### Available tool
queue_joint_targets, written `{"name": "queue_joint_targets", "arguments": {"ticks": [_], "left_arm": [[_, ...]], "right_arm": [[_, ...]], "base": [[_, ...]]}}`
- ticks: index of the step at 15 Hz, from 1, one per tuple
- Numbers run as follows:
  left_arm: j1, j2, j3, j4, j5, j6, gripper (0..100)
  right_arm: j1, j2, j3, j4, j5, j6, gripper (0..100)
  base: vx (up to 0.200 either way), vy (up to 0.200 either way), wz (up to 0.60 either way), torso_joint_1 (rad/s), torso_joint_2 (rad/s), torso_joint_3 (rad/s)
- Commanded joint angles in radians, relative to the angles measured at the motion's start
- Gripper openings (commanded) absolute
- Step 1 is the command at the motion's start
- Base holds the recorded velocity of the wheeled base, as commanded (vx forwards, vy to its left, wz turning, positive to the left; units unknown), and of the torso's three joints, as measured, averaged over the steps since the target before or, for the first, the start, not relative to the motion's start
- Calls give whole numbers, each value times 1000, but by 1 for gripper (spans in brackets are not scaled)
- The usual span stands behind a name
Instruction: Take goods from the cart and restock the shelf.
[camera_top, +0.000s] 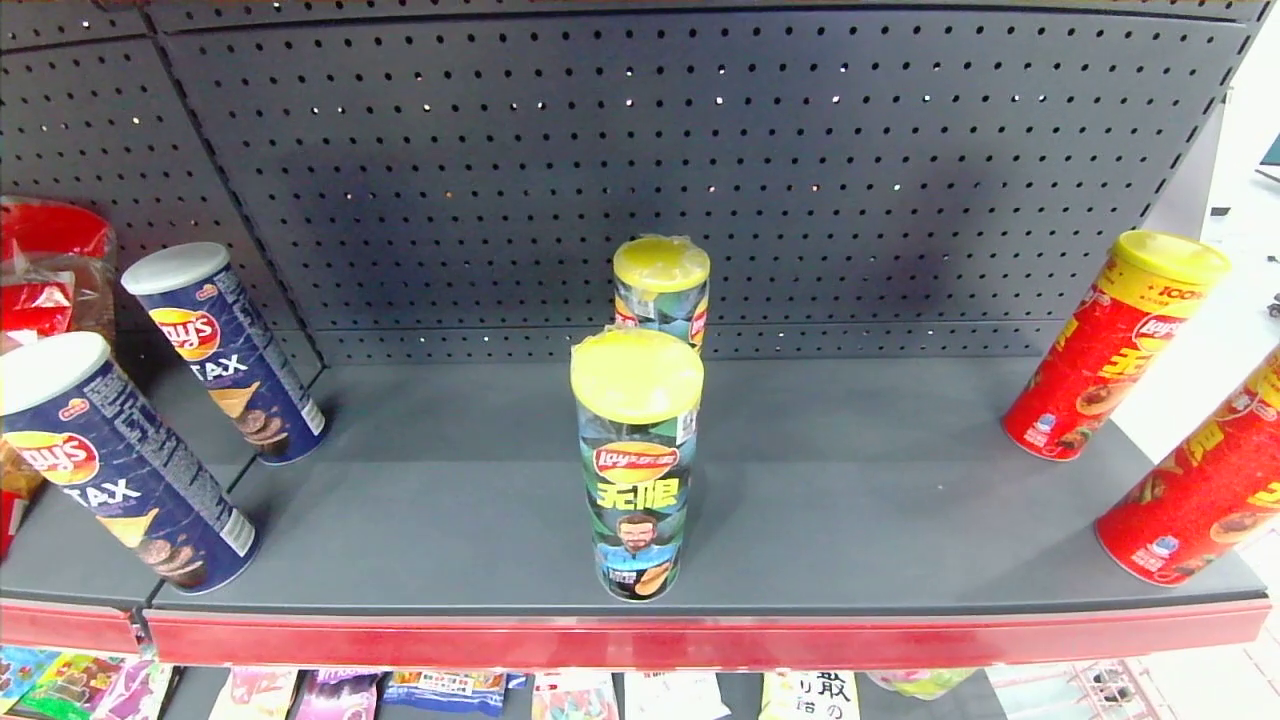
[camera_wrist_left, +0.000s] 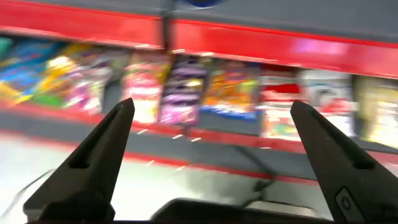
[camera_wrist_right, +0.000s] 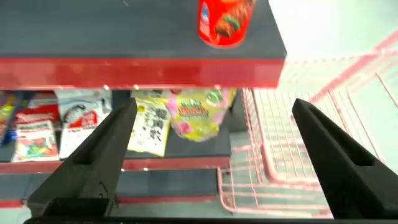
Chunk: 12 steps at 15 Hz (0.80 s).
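Two green chip cans with yellow lids stand upright in a row at the middle of the grey shelf (camera_top: 850, 500), the front can (camera_top: 637, 470) close to the red edge strip (camera_top: 700, 640) and the rear can (camera_top: 661, 290) directly behind it, near the perforated back panel (camera_top: 700, 150). On the robot's left, two blue cans with white lids (camera_top: 225, 350) (camera_top: 110, 460) stand one behind the other; on its right, two red cans with yellow lids (camera_top: 1110, 345) (camera_top: 1200, 490) do the same, well apart from the centre pair. The left gripper (camera_wrist_left: 212, 104) hangs below shelf level with its jaws spread wide and nothing between them, facing a lower tier packed with bright snack bags (camera_wrist_left: 186, 87). The right gripper (camera_wrist_right: 216, 102) is likewise released and empty, its jaws wide apart, looking toward the shelf's right end, where the base of a red can (camera_wrist_right: 224, 22) sits near the corner. Below that corner lie more snack bags (camera_wrist_right: 186, 112), and just beside the shelf unit stands the pink wire cart (camera_wrist_right: 273, 180); whatever it holds cannot be made out.
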Motion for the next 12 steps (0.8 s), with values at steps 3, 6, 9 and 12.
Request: {"name": "queue_joint_targets", "arguments": {"ticks": [3,6,9,12], "left_arm": [[-59,-106,126,-160,-166,21,100],[-57,-106,284,-479,63,27,100],[-59,-106,282,-453,28,15,100],[-59,-106,282,-453,22,20,100]], "right_arm": [[-179,109,25,-12,27,-1,100],[-160,-45,65,-12,125,-13,100],[-147,-108,69,-18,231,-27,100],[-151,-121,117,-122,249,-85,100]], "base": [[0,0,0,0,0,0],[0,0,0,0,0,0],[0,0,0,0,0,0],[0,0,0,0,0,0]]}}
